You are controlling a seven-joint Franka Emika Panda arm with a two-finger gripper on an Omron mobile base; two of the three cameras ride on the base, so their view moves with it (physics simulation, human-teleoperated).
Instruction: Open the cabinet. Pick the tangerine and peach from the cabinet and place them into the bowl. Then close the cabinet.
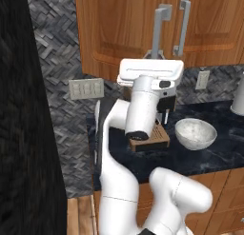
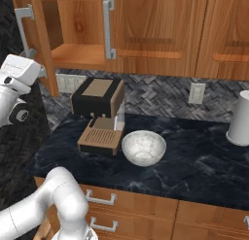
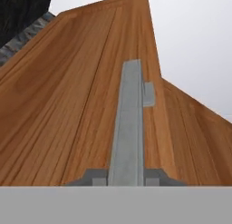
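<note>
1. My tool (image 3: 126, 178) is squeezed tight on the long silver bar handle (image 3: 128, 123) of the cabinet's left door (image 3: 68, 105). In the hand view one dark tip sits on each side of the bar, right at its bottom end.
2. I can read no words or labels anywhere. The brown coffee machine (image 2: 99, 115) has no name that I can make out.
3. The white arm (image 1: 125, 181) rises from the bottom of the left base view, bends, and reaches up. The white hand is turned up toward the handle (image 1: 159, 32) above it.
4. In the right base view the hand (image 2: 17, 76) is at the far left, just under the handle (image 2: 24, 32) of the open door.
5. The cabinet (image 2: 146, 30) hangs on the wall above the desk (image 2: 194, 161). Its left door is swung out, and I can see the wooden shelf (image 2: 78, 53) inside. I cannot see any fruit on the part of the shelf that shows.
6. The bowl (image 2: 143, 147) sits on the dark desk, just beside the coffee machine, on its right. It looks empty.
7. A white jug (image 2: 240, 118) stands far off at the right edge of the desk.
</note>
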